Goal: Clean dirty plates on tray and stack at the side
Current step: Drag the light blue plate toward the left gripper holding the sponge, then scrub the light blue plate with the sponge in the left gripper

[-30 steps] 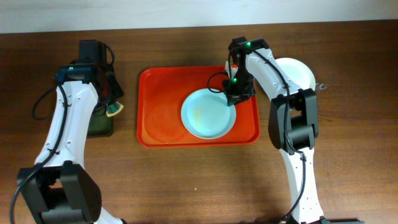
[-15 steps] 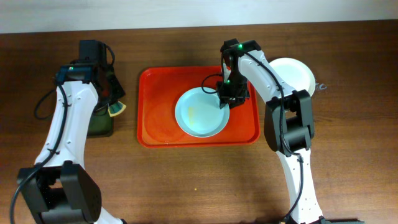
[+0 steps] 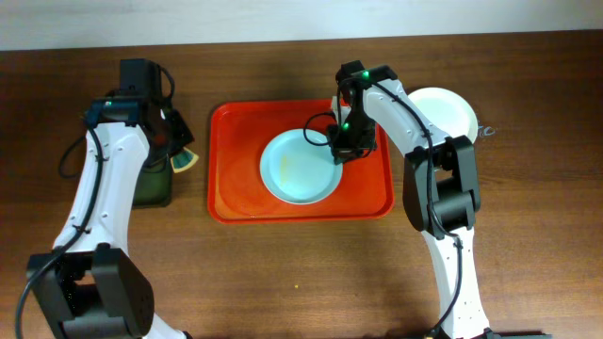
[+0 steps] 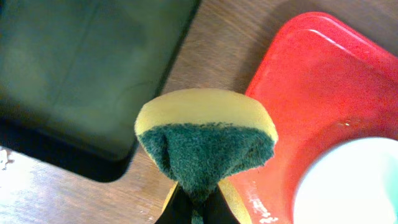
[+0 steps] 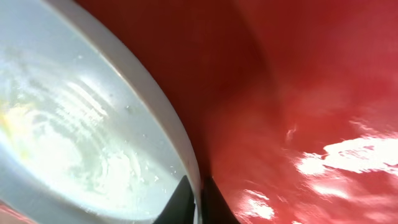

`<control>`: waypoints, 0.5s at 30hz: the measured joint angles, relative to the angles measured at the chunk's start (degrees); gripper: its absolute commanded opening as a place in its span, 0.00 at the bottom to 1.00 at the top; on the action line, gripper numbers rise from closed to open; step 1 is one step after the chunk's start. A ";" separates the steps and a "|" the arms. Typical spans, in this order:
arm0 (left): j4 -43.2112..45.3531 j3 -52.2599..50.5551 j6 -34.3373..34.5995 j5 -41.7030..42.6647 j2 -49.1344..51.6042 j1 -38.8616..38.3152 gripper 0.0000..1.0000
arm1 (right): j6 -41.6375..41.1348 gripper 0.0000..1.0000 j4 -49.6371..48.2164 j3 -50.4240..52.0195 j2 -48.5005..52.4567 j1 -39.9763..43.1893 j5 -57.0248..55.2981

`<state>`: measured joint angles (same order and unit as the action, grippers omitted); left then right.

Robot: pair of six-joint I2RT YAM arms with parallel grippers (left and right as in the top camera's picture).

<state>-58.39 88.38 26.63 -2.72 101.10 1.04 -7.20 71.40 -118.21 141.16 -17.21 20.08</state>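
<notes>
A pale mint-blue plate (image 3: 300, 168) with a faint yellow smear lies on the red-orange tray (image 3: 236, 179). My right gripper (image 3: 345, 151) is shut on the plate's right rim; in the right wrist view the jaws (image 5: 198, 200) pinch the rim of the plate (image 5: 74, 124) above the tray (image 5: 298, 93). A white plate (image 3: 450, 108) sits on the table right of the tray, partly hidden by the right arm. My left gripper (image 3: 177, 155) is shut on a yellow-and-green sponge (image 4: 205, 140), held just left of the tray (image 4: 323, 81). A second mint-blue plate is not in view.
A black rectangular tray (image 3: 151, 184) lies at the left under my left arm and shows in the left wrist view (image 4: 81, 68). The wooden table (image 3: 301, 273) runs to a pale wall at the back.
My right gripper has dragged the mint-blue plate leftward across the tray. My left gripper has shifted the sponge slightly right, toward the tray's left edge.
</notes>
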 measured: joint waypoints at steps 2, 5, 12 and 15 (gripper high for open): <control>1.31 -0.02 0.00 1.68 0.00 -0.72 0.00 | 0.15 0.04 -1.31 0.33 0.17 0.02 3.39; 4.11 0.00 0.02 5.09 0.74 -3.58 0.00 | -0.35 0.04 -2.75 0.48 0.63 -0.11 6.91; 12.00 -0.02 3.04 9.70 12.11 -13.81 0.00 | -4.28 0.04 -5.70 0.70 0.66 -3.43 6.97; 16.57 -0.07 3.28 11.41 16.11 -17.33 0.00 | -6.34 0.04 -5.73 0.63 0.46 -4.31 4.90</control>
<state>-41.82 88.31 29.91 8.69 117.21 -16.29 -13.54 65.67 -117.58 141.62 -21.52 24.97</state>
